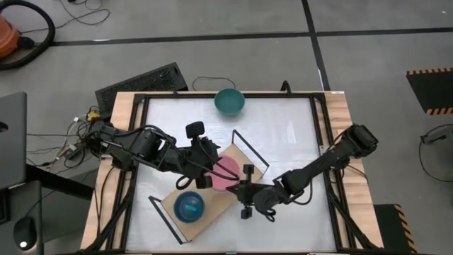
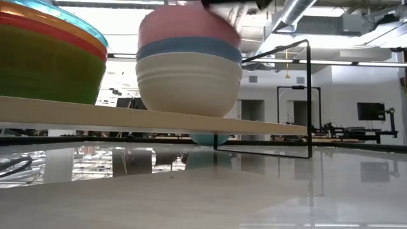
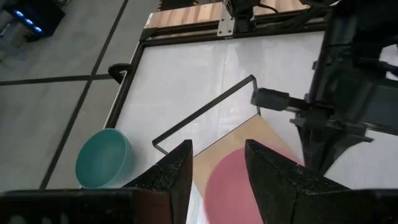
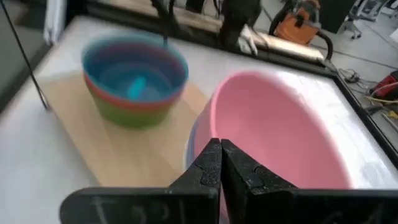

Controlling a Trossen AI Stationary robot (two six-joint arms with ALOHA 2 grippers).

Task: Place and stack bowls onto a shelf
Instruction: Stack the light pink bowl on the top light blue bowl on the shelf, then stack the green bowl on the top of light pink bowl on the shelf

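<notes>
The light-wood shelf (image 1: 214,203) lies slantwise on the table. On it stands a stack of cream (image 2: 188,83) and blue (image 2: 188,48) bowls with the pink bowl (image 1: 226,170) on top. Beside it stands a stack of small bowls (image 1: 190,207), lime green lowest (image 2: 44,73), cyan on top. The teal bowl (image 1: 229,101) sits alone near the table's far edge. My right gripper (image 1: 243,188) is shut on the pink bowl. My left gripper (image 1: 207,168) is open and empty above the pink bowl's left side. My right gripper pinches the pink bowl's rim (image 4: 210,127) between its two fingers, on the side toward the table's near right. The fingers come slanting down from the right. The bowl sits upright, nested in the blue bowl on the shelf.
Black wire loop frames stand at the shelf's two short ends (image 1: 251,150) (image 1: 167,218). White tabletop lies free to the right of the shelf (image 1: 297,134) and at the far left (image 1: 177,117). A black frame runs around the table's edges (image 1: 317,127).
</notes>
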